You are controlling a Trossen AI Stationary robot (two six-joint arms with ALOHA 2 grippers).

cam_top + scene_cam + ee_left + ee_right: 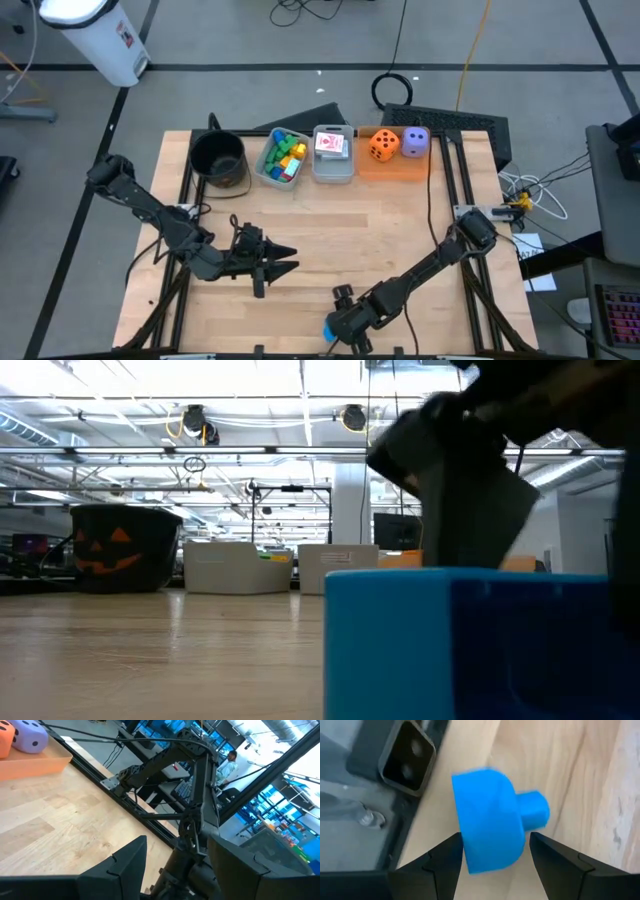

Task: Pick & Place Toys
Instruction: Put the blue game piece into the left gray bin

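No readable text, brand or number in any view. Closest things to signs: a carved-pumpkin face in orange on the round black pot (122, 547), pips on the orange die (383, 145) and the purple die (416, 141), and a red-and-white print on the top playing card (331, 144), too small to read. The white bin (98, 35) carries a small red-marked label, illegible.

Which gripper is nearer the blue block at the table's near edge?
Right. The right gripper is right at the blue block, its open fingers on either side of it. The left gripper, also open, is farther off, toward the table's middle.
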